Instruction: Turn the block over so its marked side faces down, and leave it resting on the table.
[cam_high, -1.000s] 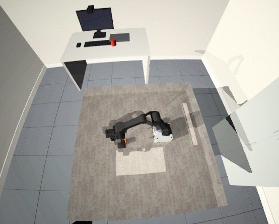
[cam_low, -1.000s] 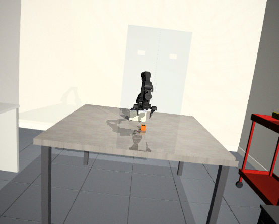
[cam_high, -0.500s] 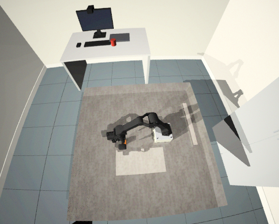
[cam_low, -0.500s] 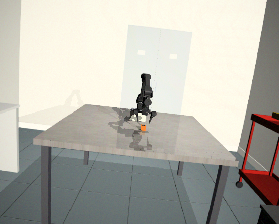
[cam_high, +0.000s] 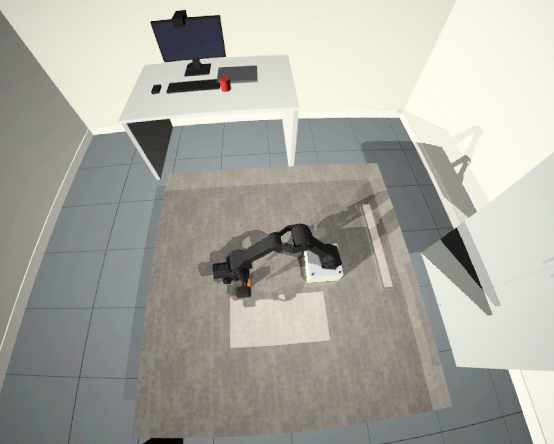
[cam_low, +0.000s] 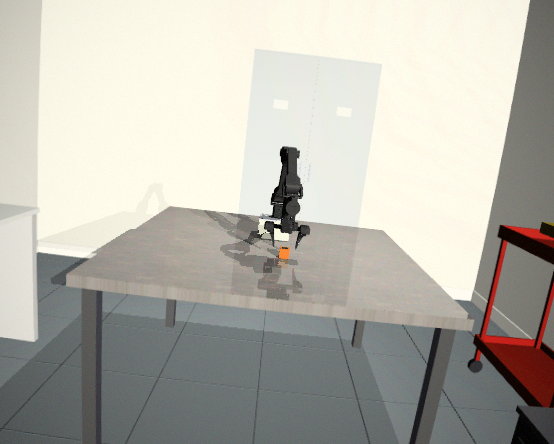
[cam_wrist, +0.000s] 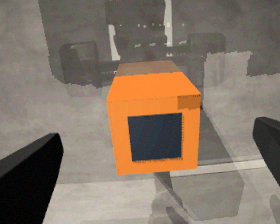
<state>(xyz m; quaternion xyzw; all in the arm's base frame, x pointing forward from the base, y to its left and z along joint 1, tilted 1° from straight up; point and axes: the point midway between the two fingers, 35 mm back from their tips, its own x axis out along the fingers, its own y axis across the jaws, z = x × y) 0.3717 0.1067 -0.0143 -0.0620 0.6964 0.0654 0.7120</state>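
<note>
The orange block (cam_high: 248, 282) (cam_low: 284, 254) (cam_wrist: 154, 88) stands upright on the table (cam_high: 190, 390) (cam_low: 150, 265). Its marked side, with a dark square (cam_wrist: 156, 137), faces up and shows in the wrist view. My gripper (cam_low: 285, 247) (cam_wrist: 158, 135) is open and empty and points down over the block. In the wrist view one finger is on each side of the block, with a gap on both sides. In the exterior view the fingertips are just above the block's top. In the top view the gripper partly hides the block.
The arm's white base box (cam_high: 324, 272) (cam_low: 281, 236) stands behind the block in the exterior view. A pale rectangle (cam_high: 280, 322) lies on the table beside the block, and a narrow pale strip (cam_high: 378, 250) lies beyond the base. A white desk (cam_high: 270, 95) stands apart from the table.
</note>
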